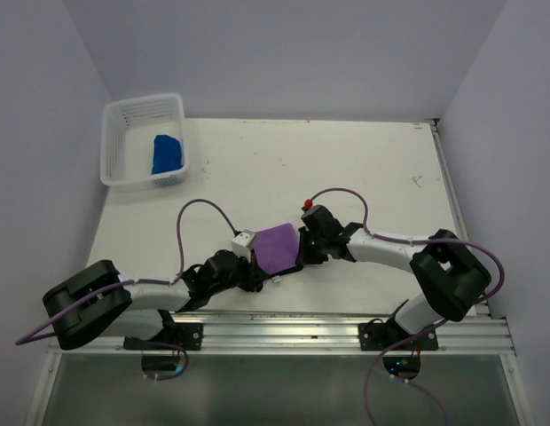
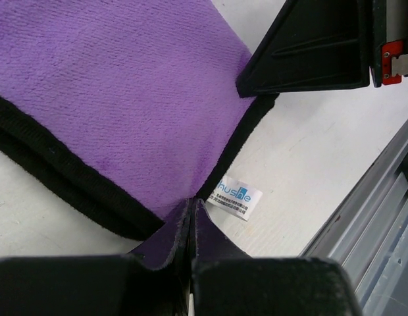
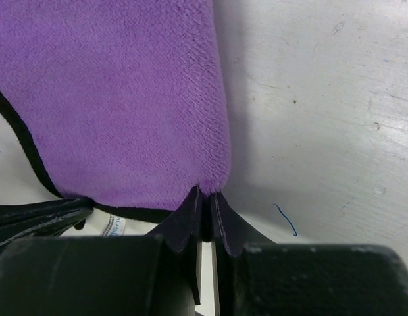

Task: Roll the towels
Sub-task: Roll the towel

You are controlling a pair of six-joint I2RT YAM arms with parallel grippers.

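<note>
Purple towel (image 1: 277,246), pinched at two points.
Left gripper (image 2: 192,216) clenched on corner at its fingertips; right gripper (image 3: 205,201) clamped on edge directly ahead.

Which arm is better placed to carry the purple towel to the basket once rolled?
Probably left: both pinch the purple towel, but the basket sits far-left, on the left hand's side; the right hand would reach across.

Purple towel (image 1: 277,247): black trim, white label (image 2: 238,196) at a near corner, folded double, lying flat and unrolled, centre of table (image 1: 364,169) near front edge. Blue towel (image 1: 167,153): compact bundle inside white basket (image 1: 113,151), far-left corner.
</note>
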